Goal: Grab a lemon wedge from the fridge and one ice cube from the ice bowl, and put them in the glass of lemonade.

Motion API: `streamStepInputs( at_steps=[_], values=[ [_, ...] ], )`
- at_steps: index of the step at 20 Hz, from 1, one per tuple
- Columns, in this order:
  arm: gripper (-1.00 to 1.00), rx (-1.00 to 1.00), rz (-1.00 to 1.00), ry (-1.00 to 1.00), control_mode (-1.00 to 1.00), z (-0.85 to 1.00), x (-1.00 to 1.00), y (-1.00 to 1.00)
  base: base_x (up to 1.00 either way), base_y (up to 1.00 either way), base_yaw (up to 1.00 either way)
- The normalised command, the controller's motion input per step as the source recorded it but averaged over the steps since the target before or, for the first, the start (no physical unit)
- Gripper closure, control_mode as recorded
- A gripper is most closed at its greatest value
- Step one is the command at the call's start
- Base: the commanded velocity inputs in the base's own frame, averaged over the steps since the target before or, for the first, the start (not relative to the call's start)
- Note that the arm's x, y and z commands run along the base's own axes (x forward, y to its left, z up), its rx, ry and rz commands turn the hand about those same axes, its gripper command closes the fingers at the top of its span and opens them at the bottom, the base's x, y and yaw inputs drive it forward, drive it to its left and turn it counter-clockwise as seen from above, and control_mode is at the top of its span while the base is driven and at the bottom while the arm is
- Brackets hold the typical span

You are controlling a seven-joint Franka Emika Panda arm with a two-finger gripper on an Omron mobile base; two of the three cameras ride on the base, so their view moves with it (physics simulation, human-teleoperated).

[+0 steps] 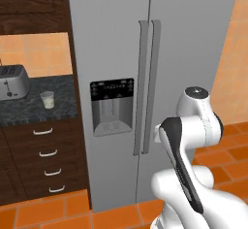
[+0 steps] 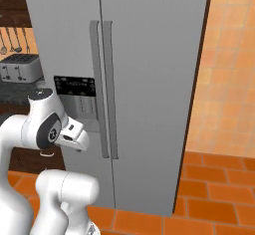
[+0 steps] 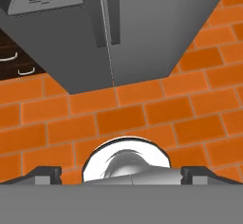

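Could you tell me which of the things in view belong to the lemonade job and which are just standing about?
Belong to the job:
- fridge, both doors shut
- glass of lemonade, on the counter left of the fridge
- tool, open and empty, pointing at the floor

Just standing about:
- toaster
- drawers under the counter
- hanging utensils

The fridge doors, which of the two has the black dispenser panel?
The left door of the tall grey fridge, nearest the dark counter, carries the black dispenser panel; the right door is plain.
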Motion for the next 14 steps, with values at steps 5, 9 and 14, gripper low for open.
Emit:
streamStepInputs(
  at_steps=[5,9,14],
  values=[
    [-1.0,0.04,0.0,-0.16,-1.0,0.02,0.0,-0.02,0.0,-0.01,0.0],
    [-1.0,0.1,0.0,-0.43,-1.0,0.36,-0.2,-0.06,0.0,0.0,0.0],
    [-1.0,-0.04,0.05,-0.32,-1.0,1.0,-0.07,-0.01,0.0,0.0,0.0]
  ],
)
